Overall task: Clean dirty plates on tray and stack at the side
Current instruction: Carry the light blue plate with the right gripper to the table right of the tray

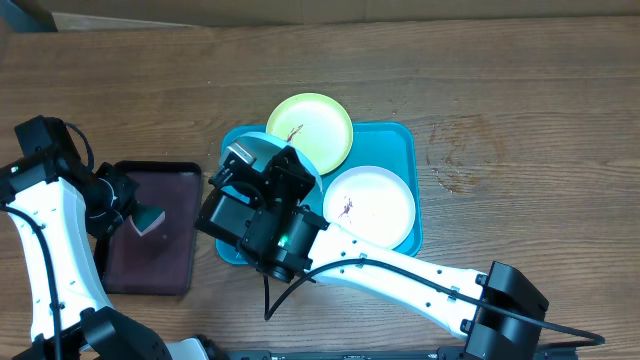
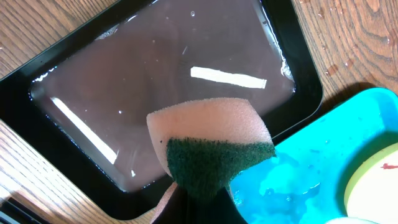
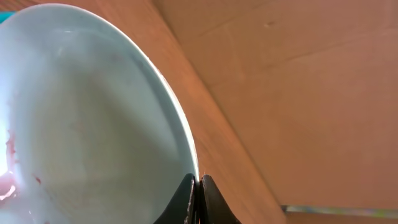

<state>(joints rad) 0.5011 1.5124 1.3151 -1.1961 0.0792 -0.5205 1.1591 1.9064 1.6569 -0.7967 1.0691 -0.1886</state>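
Above tray [image 1: 395, 140], right end effector [image 3: 198, 183] pinching blue plate [image 3: 93, 112]; left end effector [image 2: 198, 202] — gripping sponge [image 2: 208, 127].

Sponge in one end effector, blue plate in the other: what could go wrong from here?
1. The right end effector pinches the light blue plate only at its thin rim; scrubbing pressure could make it slip or swivel.
2. The yellow-green plate seems to lie partly below that plate and overhang the turquoise tray; lowering may knock it off.
3. The sponge in the left end effector may drip on the table beyond the dark tray.
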